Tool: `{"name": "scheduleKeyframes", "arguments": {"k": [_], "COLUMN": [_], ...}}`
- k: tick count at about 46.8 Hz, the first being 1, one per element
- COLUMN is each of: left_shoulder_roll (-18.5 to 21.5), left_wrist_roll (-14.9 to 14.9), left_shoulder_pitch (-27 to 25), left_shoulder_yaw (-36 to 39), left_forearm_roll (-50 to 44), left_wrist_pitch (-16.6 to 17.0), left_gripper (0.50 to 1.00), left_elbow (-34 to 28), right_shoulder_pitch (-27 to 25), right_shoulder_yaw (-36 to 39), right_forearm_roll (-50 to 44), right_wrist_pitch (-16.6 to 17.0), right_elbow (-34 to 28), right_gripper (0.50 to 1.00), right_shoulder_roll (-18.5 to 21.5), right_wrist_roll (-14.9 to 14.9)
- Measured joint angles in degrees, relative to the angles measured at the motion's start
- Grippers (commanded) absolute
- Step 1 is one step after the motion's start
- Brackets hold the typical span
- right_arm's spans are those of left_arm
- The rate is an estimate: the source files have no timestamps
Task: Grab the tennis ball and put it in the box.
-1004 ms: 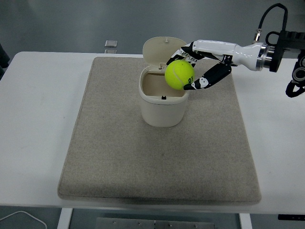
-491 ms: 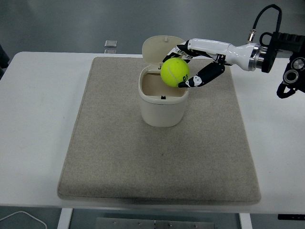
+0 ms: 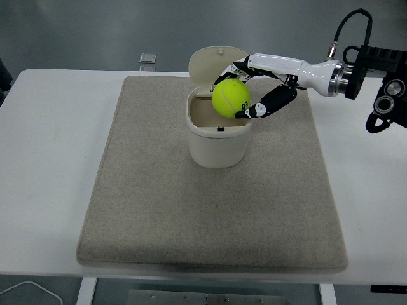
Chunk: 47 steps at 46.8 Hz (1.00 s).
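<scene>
A yellow-green tennis ball (image 3: 231, 98) is held in my right hand (image 3: 245, 89), whose fingers curl around it from the right. The ball hangs over the right part of the opening of a cream box (image 3: 216, 141) with its hinged lid (image 3: 213, 62) standing open behind. The box stands upright on the far middle of a beige mat (image 3: 159, 203). The right arm reaches in from the right edge. The left arm is out of view.
The beige mat covers most of the white table (image 3: 44, 159). A small grey square object (image 3: 147, 58) lies at the table's far edge. A white cable (image 3: 25, 289) shows below the table's near left edge.
My right hand has carried the ball a little to the left, from beside the box's right rim to over its opening.
</scene>
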Motion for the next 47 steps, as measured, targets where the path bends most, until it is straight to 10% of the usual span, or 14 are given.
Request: {"name": "scheduleKeyframes", "arguments": {"k": [35,47], "left_shoulder_roll": [0.00,0.00], "left_wrist_roll": [0.00,0.00], "left_shoulder_pitch": [0.00,0.01], "left_shoulder_yaw": [0.00,0.00], "left_forearm_roll": [-0.02,-0.01], "left_wrist_pitch": [0.00,-0.01], "left_gripper": [0.992,0.992], "left_elbow": [0.00,0.00], "right_shoulder_pitch": [0.12,0.54], "right_shoulder_yaw": [-0.53,0.24], "right_forearm_roll": [-0.17,2.95], "right_wrist_pitch": [0.45,8.56], "right_elbow": [0.01,0.10], "right_gripper": [0.858,0.860], "right_shoulder_roll": [-0.40,-4.02], "right_wrist_roll": [0.06,0.39]}}
